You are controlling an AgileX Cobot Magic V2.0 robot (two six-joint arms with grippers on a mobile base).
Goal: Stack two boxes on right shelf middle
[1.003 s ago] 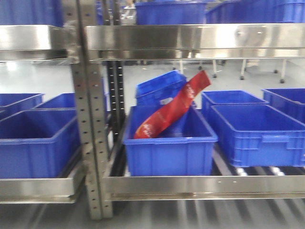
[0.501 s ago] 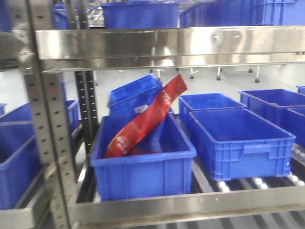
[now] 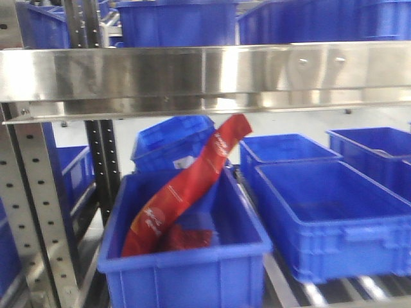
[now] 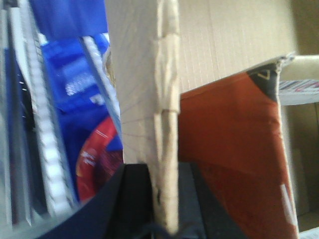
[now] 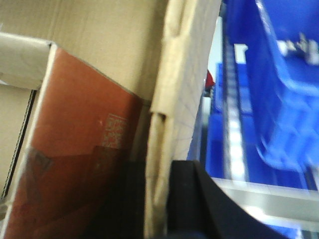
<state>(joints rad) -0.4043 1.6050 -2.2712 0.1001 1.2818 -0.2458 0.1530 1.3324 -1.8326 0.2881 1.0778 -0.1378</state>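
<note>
Pinched box (image 4: 224, 45) wall in left pincer (image 4: 164, 196), box wall likewise in right pincer (image 5: 158, 199) (rust-red sheet (image 4: 229, 149) inside box); blue bins (image 5: 284, 74) beyond box.

A stainless-steel shelf (image 3: 205, 74) shows its broad front lip across the front view at 12 o'clock, carrying bright reflections. A grey perforated upright (image 3: 35, 205) stands at 9 o'clock, with a dark upright (image 3: 103, 167) near it. Blue bins (image 3: 334, 218) sit on roller tracks (image 3: 359, 289) from 6 to 3 o'clock. Pale floor (image 3: 289, 123) shows behind the bins.
</note>
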